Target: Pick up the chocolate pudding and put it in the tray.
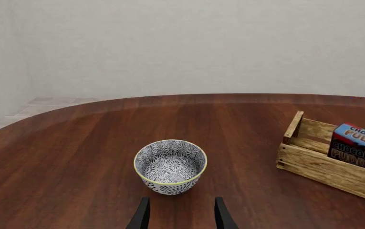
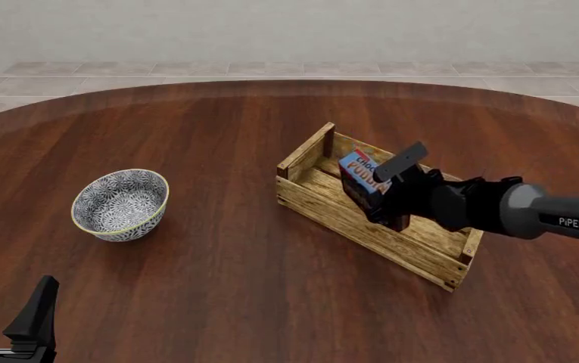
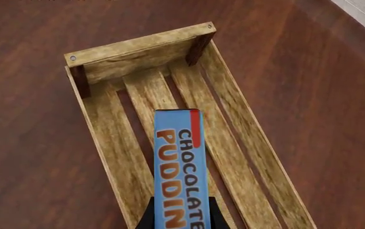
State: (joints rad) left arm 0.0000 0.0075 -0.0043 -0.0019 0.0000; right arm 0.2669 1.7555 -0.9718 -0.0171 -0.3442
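Note:
The chocolate pudding (image 2: pixel 360 175) is a carton with a light-blue top and red lettering, held on edge by my right gripper (image 2: pixel 382 200), which is shut on it. It hangs over the middle of the tray (image 2: pixel 315 206), a light wooden slat crate. In the right wrist view the chocolate pudding (image 3: pixel 181 162) lies along the tray (image 3: pixel 138 51) above its floor slats. In the left wrist view the chocolate pudding (image 1: pixel 359 144) has its lower part behind the near wall of the tray (image 1: pixel 316 166). I cannot tell if it touches the floor. My left gripper (image 2: pixel 7 301) stands open and holds nothing.
A round blue-white patterned bowl (image 2: pixel 120 203) stands left of the tray, and in the left wrist view the bowl (image 1: pixel 170 165) sits just ahead of my left gripper (image 1: pixel 181 213). The dark wooden table (image 2: pixel 219 287) curves away at its far edge.

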